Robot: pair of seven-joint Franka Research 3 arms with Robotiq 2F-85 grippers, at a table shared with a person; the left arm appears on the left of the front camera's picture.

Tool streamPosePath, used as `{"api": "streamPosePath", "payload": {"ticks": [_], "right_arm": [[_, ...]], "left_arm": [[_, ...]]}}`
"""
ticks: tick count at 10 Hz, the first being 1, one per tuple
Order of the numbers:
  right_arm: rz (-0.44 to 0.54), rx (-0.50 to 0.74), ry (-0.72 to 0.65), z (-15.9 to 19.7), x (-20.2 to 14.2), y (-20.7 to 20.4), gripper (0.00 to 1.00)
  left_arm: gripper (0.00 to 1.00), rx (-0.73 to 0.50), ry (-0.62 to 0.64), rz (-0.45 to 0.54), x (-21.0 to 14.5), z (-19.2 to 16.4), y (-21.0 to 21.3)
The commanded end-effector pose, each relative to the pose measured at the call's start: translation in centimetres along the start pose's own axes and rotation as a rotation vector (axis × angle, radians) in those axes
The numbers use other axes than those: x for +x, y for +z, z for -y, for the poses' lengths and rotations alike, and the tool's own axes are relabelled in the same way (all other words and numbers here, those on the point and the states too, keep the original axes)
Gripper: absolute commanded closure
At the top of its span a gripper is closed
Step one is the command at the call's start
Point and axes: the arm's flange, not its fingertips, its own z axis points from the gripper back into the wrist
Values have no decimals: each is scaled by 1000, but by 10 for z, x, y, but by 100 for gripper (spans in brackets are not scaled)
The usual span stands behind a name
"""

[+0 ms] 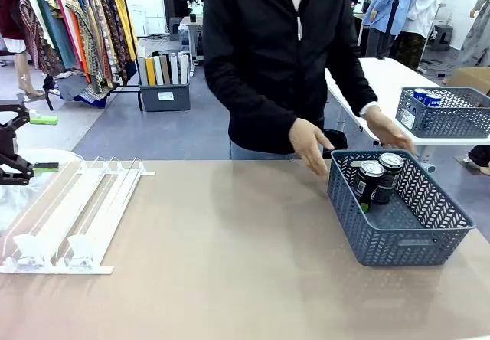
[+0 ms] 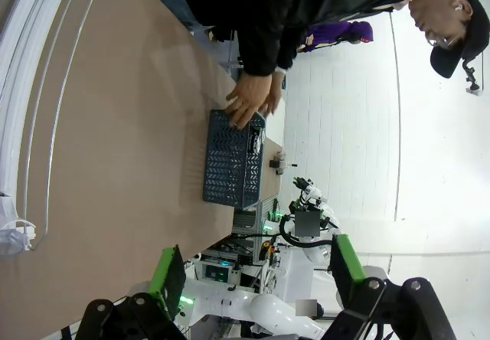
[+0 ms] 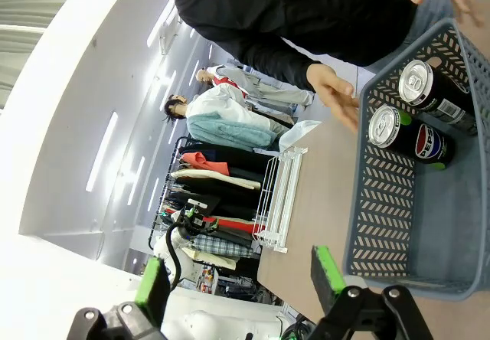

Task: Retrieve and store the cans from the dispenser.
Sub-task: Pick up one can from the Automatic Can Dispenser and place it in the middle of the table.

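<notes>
Across the brown table (image 1: 230, 263) a person in a black jacket (image 1: 283, 57) leans in from the far side, both hands down by the grey basket (image 1: 402, 237) at the right. One hand (image 1: 310, 145) hovers just beside the basket's far left corner, the other hand (image 1: 389, 133) sits over its far rim. Down in that basket, two dark cans (image 1: 379, 178) with silver tops stand side by side against the far wall, Pepsi logo showing in the right wrist view. Over on the left, the white rack (image 1: 73, 217) slopes toward the near edge, its lanes bare. Behind, on a white side table, a second grey basket (image 1: 448, 114) holds what look like blue cans (image 1: 426, 96), though they're small and hard to read. Left end effector (image 2: 256, 275): fingers spread wide, gripping nothing, up above the table. Right end effector (image 3: 237, 279): wide open too, nothing between the green pads, hanging near the basket's rim.
</notes>
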Motion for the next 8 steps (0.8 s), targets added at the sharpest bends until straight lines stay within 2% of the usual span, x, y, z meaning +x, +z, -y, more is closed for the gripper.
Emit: {"api": "streamPosePath", "payload": {"ticks": [1,8], "right_arm": [[-2,5,6,-4,2,0,0],[-2,5,6,-4,2,0,0]], "left_arm": [[0,-4,14,3,-1,4,1],[0,-4,14,3,-1,4,1]]}}
